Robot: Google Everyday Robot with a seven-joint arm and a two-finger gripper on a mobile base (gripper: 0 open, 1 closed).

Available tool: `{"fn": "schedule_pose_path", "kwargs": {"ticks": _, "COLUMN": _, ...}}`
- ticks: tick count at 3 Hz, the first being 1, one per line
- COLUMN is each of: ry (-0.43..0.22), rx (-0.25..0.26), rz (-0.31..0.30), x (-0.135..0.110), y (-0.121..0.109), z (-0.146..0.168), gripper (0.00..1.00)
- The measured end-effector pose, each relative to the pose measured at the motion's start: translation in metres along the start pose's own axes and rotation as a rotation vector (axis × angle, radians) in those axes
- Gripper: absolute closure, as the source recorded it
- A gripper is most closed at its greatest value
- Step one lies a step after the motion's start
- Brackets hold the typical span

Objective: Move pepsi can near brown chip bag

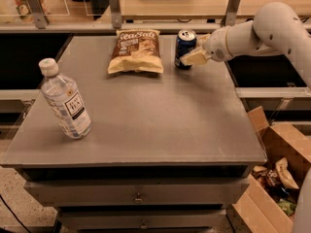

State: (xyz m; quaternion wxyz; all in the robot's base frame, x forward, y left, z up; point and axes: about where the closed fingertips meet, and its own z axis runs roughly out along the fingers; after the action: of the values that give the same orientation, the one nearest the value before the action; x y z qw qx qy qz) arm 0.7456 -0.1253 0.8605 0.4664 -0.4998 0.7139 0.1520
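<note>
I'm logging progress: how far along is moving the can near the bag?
Looks done: the can is upright just right of the bag, a narrow gap between them, near the table's far edge. In hand: the tool is at the can's lower right side. Left: confirming the can rests on the table and backing the tool away.

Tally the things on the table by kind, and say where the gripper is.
Cans: 1, the pepsi can
Snack bags: 1, the brown chip bag
Bottles: 1, the clear bottle
Total: 3
The gripper is against the pepsi can's right side, toward the far end of the table.
</note>
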Motion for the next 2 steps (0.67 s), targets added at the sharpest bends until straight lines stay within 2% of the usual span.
{"fn": "schedule_pose_path", "kwargs": {"ticks": 1, "ry": 0.021, "rx": -0.039, "rz": 0.020, "x": -0.006, "y": 0.010, "z": 0.010, "gripper": 0.07}}
{"fn": "schedule_pose_path", "kwargs": {"ticks": 2, "ry": 0.026, "rx": -0.110, "rz": 0.010, "x": -0.022, "y": 0.028, "z": 0.023, "gripper": 0.00}}
